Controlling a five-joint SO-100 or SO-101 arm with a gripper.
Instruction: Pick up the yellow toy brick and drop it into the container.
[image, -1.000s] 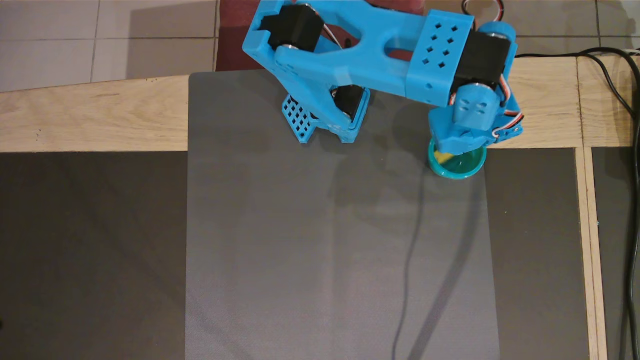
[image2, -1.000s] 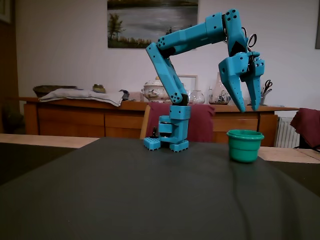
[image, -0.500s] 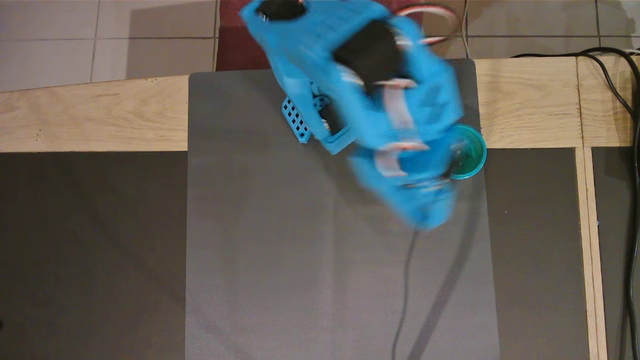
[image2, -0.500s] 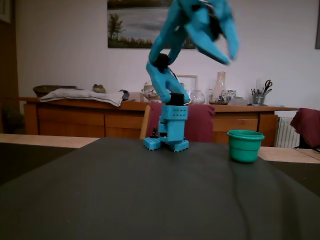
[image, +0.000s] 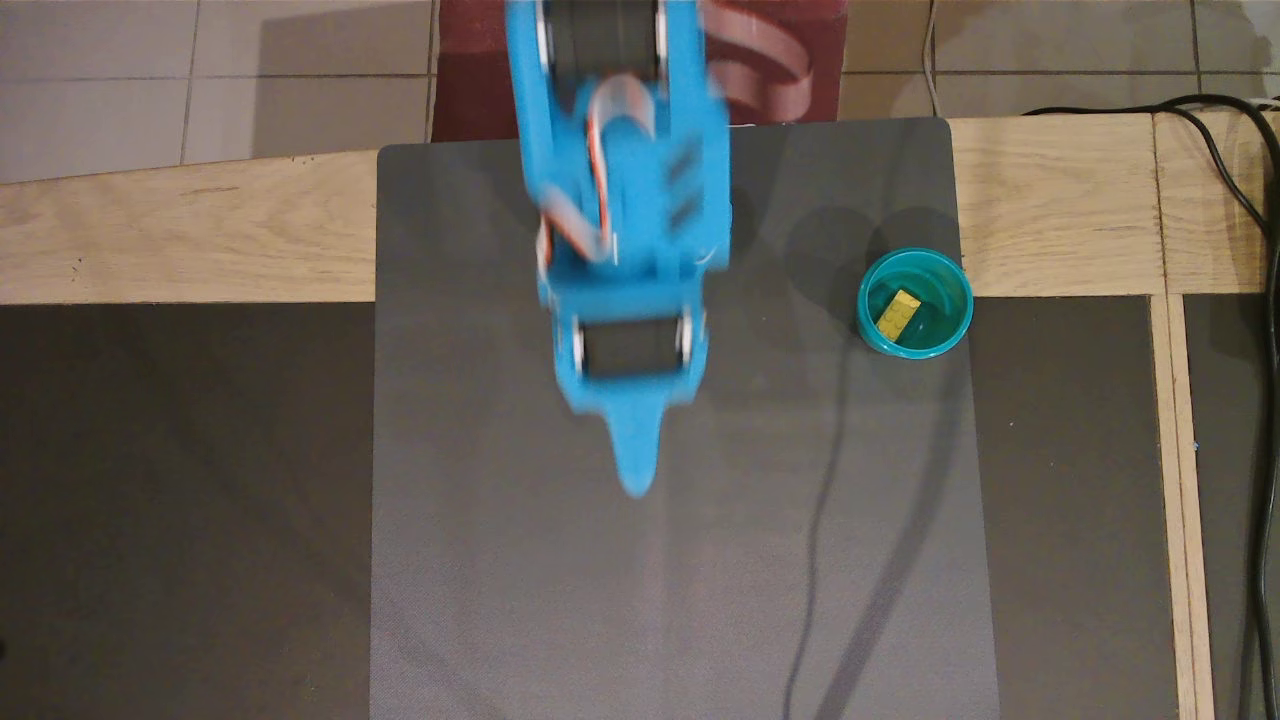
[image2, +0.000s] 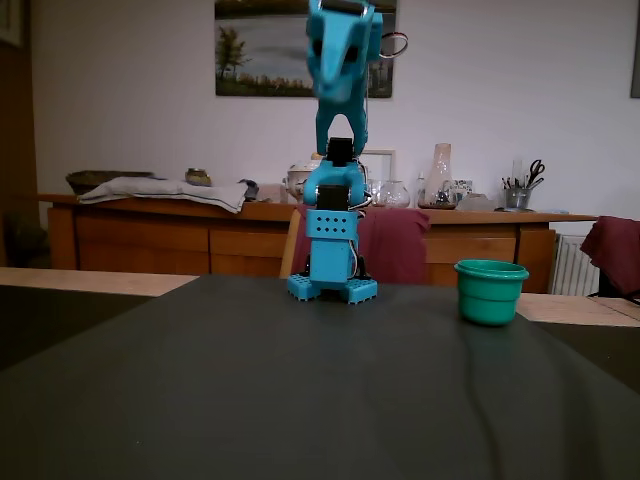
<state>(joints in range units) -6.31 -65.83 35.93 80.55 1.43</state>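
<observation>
Yellow toy brick (image: 899, 310) in container (image: 945, 335), well apart from pincer (image: 636, 480)

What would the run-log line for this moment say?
brick: yellow toy brick lying inside container | arm: raised over its base, clear of container, motion-blurred | fingers: state unreadable | task: drop done

One yellow toy brick (image: 898, 312), one teal container (image: 950, 330), one blue arm (image: 625, 200), one grey mat (image: 680, 580)
</observation>
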